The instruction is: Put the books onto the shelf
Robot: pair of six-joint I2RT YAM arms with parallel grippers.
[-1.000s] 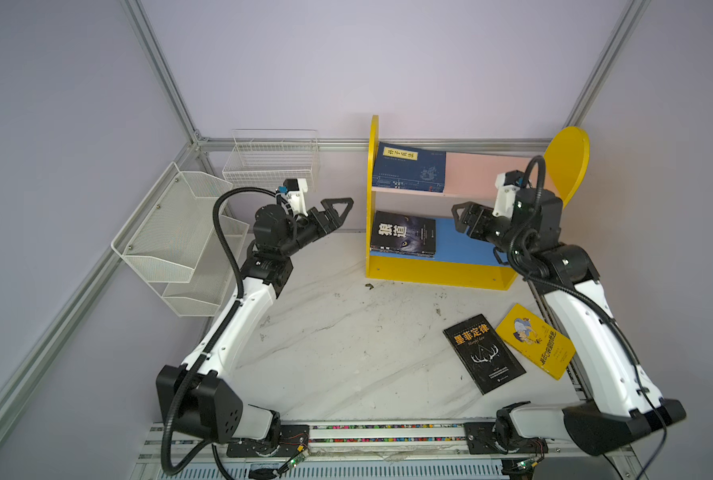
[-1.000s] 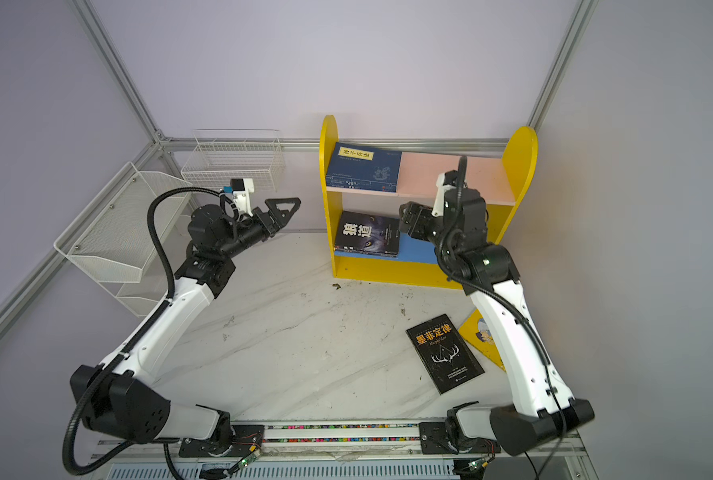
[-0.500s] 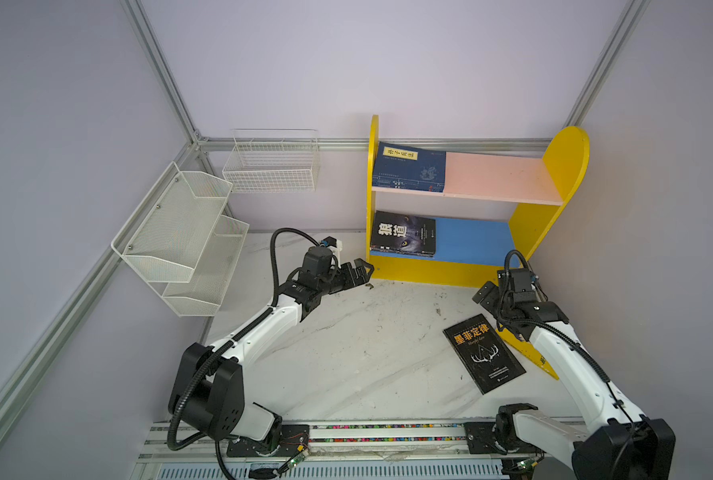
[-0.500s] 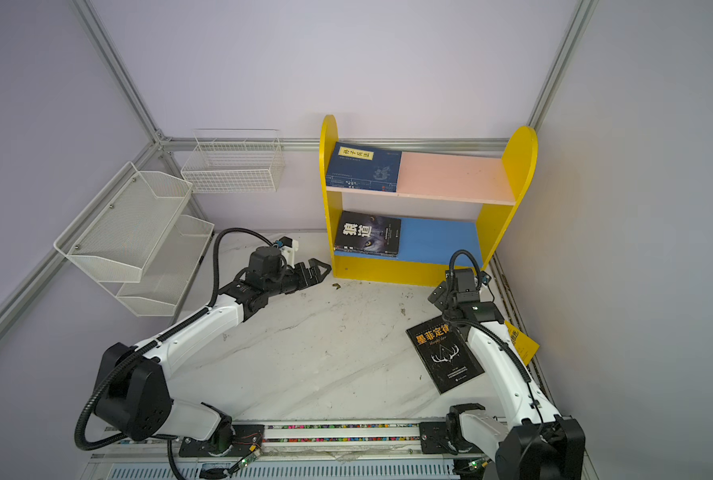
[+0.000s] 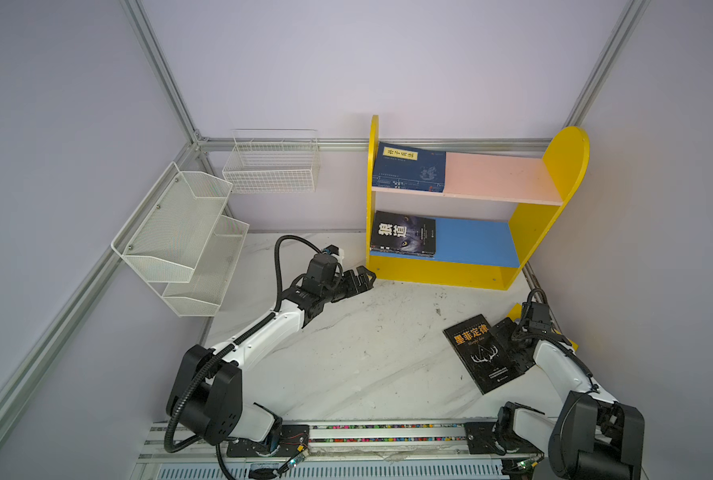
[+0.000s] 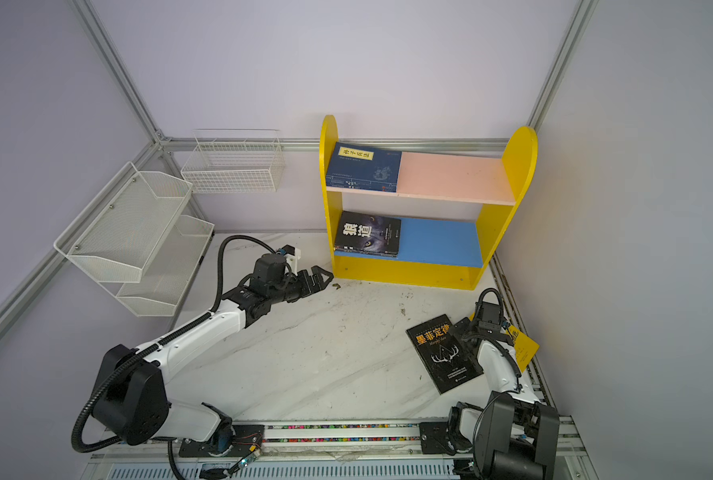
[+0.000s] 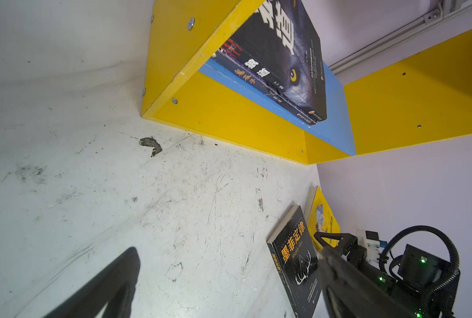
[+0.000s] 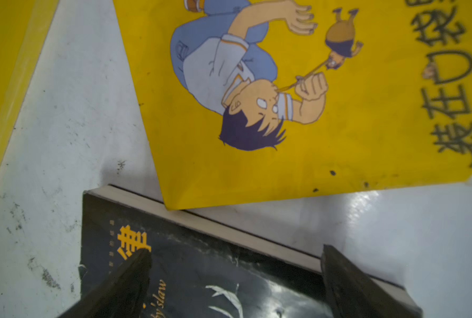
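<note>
In both top views the shelf [image 5: 562, 162] stands at the back of the table [image 5: 367, 365]. A navy book [image 5: 408, 168] lies flat on its pink board and a wolf book [image 5: 402, 232] on the blue one, both pushed left, which leaves room for more. Two are still on the table: a black book [image 5: 481, 353] and, beside it by the wall, a yellow book [image 6: 523, 347]. The right gripper [image 6: 464, 330] is low over the black book's right long edge. The left gripper [image 5: 361, 278] lies by the shelf's left foot, clear of the work.

From the left wrist we see the left gripper [image 7: 229, 253] spread wide over bare table, holding nothing.

From the right wrist, the right gripper [image 8: 236, 250] is wide and empty. One finger [image 8: 130, 278] is over the cover of the black book [image 8: 190, 264] and the other is past its page edge. We judge it is lining up a pinch there.

A second ago both arms were raised at the shelf. Both have since dropped, and the right arm now hides most of the yellow book. No book has moved.
</note>
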